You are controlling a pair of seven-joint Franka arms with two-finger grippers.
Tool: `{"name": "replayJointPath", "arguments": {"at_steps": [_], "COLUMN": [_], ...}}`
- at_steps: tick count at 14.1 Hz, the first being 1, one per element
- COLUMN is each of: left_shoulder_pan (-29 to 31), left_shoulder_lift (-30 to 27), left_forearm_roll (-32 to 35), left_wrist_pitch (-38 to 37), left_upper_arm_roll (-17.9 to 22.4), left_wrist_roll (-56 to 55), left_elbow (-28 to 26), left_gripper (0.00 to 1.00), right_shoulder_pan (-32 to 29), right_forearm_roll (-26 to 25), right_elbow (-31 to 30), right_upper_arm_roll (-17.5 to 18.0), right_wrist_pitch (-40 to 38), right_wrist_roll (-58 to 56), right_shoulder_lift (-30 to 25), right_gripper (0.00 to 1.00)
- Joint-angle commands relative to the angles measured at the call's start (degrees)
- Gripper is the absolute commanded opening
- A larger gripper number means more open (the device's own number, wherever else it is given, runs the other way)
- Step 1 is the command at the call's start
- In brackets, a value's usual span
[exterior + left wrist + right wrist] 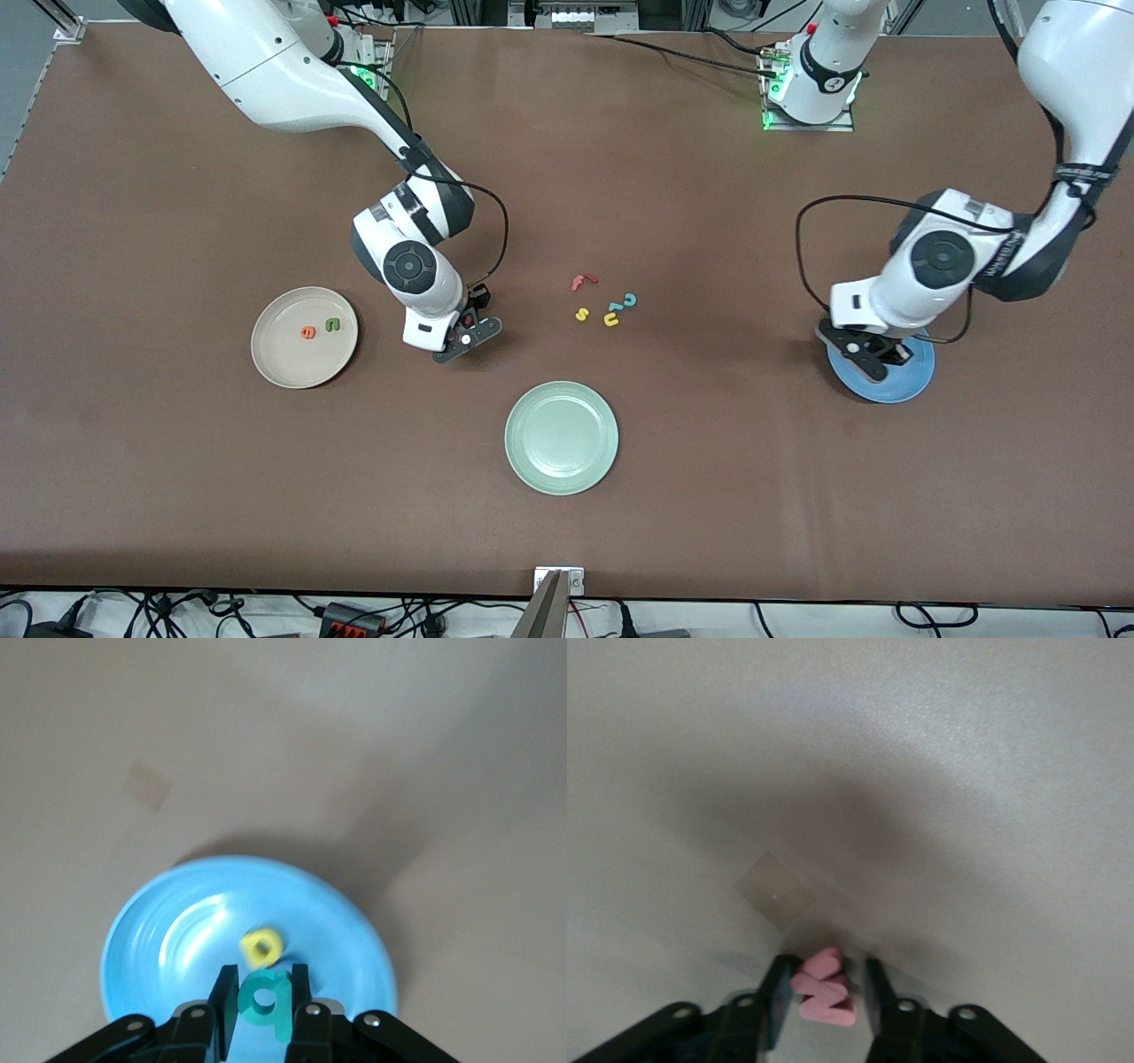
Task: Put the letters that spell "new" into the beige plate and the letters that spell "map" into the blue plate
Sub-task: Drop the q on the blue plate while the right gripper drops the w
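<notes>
- In the front view the left arm's wrist covers much of the blue plate [912, 377], so the letters in it cannot be seen there; no blue m shows in any view.
- The left wrist view shows the yellow a [261, 947] lying in the blue plate, and the teal p [266, 1002] pinched between the fingers of the left gripper [264, 997], which are closed tight on it over that plate.
- The left arm bends down steeply over the left arm's end of the desk [177, 461].
- The right gripper [467, 338] is low over bare desk between the beige plate [275, 368] and the loose letters, its fingers drawn in around the pink w [825, 987]; a firm grip cannot be told.
- The orange e [307, 332] and green n [332, 324] lie side by side in the beige plate.
- The red f [582, 282], yellow s [582, 314], yellow u [611, 319] and teal hooked letter [625, 303] lie clustered mid-desk, farther from the front camera than the pale green plate [561, 437].
</notes>
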Motion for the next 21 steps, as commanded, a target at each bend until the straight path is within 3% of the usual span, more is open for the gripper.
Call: {"name": "replayJointPath", "arguments": {"at_steps": [1,4,5,6,7,10,12,14,17,21], "left_shoulder_pan": [3.67,5.70,6.05,6.14,6.23,5.88,5.97,5.62,3.52,-3.42], "left_shoulder_lift": [3.36,3.54,3.63,3.72,3.72,2.84,2.84,2.92,2.84,2.84], "left_forearm_roll": [1.37,1.46,1.37,1.37,1.45,0.76,-0.12,-5.28,-13.03,-13.92], "left_wrist_pitch": [-0.53,-0.71,-0.62,-0.62,-0.62,-2.62,-9.20,-18.24,-30.28,-46.02], "left_upper_arm_roll": [-0.78,-0.07,-0.07,0.02,0.02,-1.12,-5.06,-8.58,-10.44,-10.53], "left_wrist_roll": [3.39,4.87,5.84,5.94,6.11,8.66,8.23,7.35,4.37,-2.74], "left_elbow": [0.90,0.82,0.90,0.90,0.90,1.78,4.75,9.32,17.40,28.56], "left_gripper": [0.14,0.15,0.27,0.52,1.00,1.00,1.00,1.00,1.00,1.00], "right_shoulder_pan": [0.20,0.11,-0.76,-1.47,-2.17,-8.30,-14.28,-17.63,-20.89,-23.88], "right_forearm_roll": [-0.89,-0.97,-1.15,-1.15,-1.15,-1.15,-1.06,-1.06,-1.06,-1.06], "right_elbow": [0.31,0.57,0.48,0.31,0.48,0.66,0.66,0.40,-0.22,-1.71], "right_upper_arm_roll": [-0.05,-1.44,-1.72,-2.24,-3.64,-4.97,-4.88,-4.97,-4.97,-4.97], "right_wrist_pitch": [0.43,0.08,-0.35,-1.23,-3.24,-7.20,-8.00,-8.35,-10.99,-10.73], "right_wrist_roll": [-0.30,-0.48,-0.56,-0.56,-0.56,-1.61,-1.79,-3.37,-3.90,-4.78], "right_shoulder_lift": [0.64,-0.06,-1.37,-2.51,-3.74,-6.91,-7.80,-7.98,-6.66,-5.96], "right_gripper": [0.31,0.27,0.27,0.26,0.26,0.26,0.27,0.27,0.27,0.27]}}
